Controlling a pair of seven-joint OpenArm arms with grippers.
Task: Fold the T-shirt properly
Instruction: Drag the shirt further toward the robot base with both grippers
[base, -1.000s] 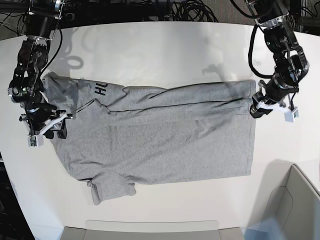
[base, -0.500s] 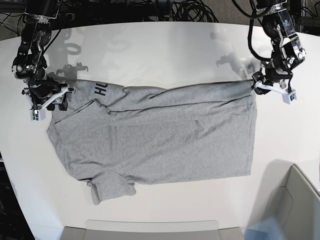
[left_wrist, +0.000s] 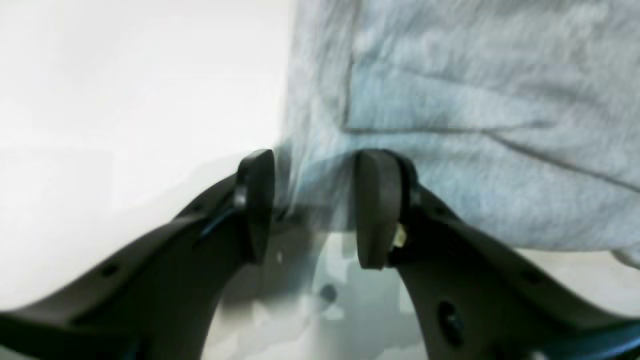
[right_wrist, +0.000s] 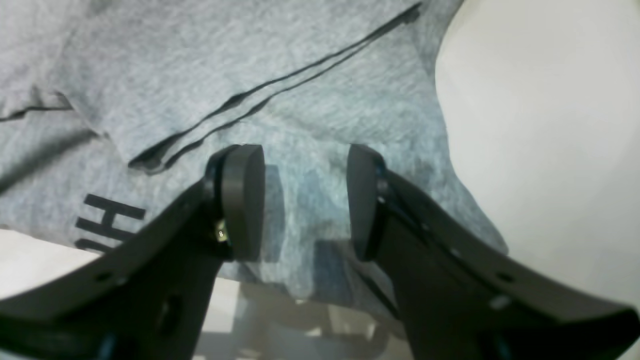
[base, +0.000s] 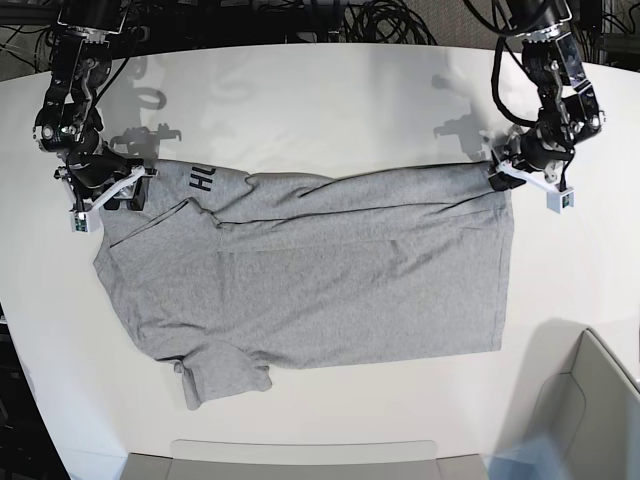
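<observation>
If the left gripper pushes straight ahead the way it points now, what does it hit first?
Most likely the heather light-grey cotton T-shirt: its hem edge lies just beyond the open left gripper, over the white table. Height above the cloth is unclear.

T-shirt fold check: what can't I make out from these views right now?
- T-shirt lettering: base view shows only "HU"; the folded-over cloth hides the rest.
- Left tool: left wrist view is blurred, so cloth contact is unclear.
- Right tool: the sleeve edge beneath it is shadowed.
- Grey bin: cut off by the base view's edge.
</observation>
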